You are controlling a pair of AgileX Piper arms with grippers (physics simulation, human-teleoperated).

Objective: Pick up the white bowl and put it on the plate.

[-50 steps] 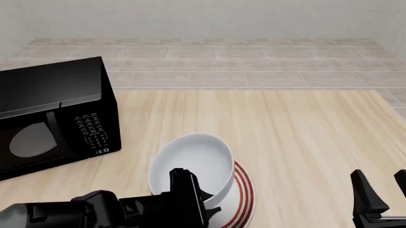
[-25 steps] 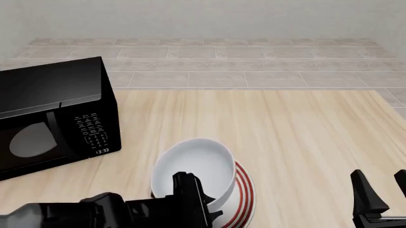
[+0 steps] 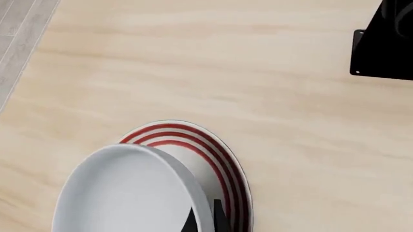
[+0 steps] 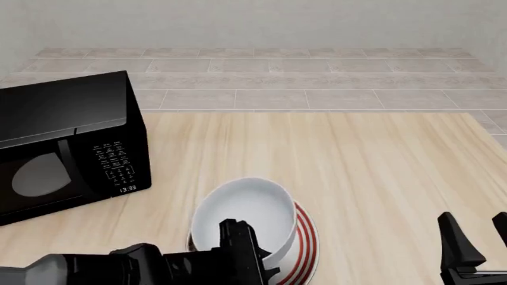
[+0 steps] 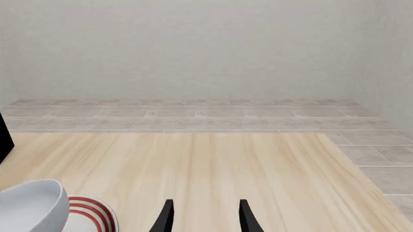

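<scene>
The white bowl (image 4: pixel 247 214) is tilted over the left part of the plate (image 4: pixel 307 242), whose red rings show to the bowl's right. I cannot tell whether the bowl touches the plate. My left gripper (image 4: pixel 247 252) is shut on the bowl's near rim. In the left wrist view the fingertips (image 3: pixel 219 218) pinch the bowl (image 3: pixel 129 193) at its rim above the plate (image 3: pixel 223 154). My right gripper (image 4: pixel 477 249) is open and empty at the table's near right. In its wrist view (image 5: pixel 206 220) the bowl (image 5: pixel 32 203) and the plate (image 5: pixel 95 210) lie off to one side.
A black microwave (image 4: pixel 67 145) stands on the table's left side, just behind and left of the bowl. A black block (image 3: pixel 386 43) shows at the edge of the left wrist view. Tiled floor (image 4: pixel 262 83) lies beyond the table's far edge.
My left gripper has lowered the bowl toward the plate and brought it a little nearer and more level. The right arm has not moved.
</scene>
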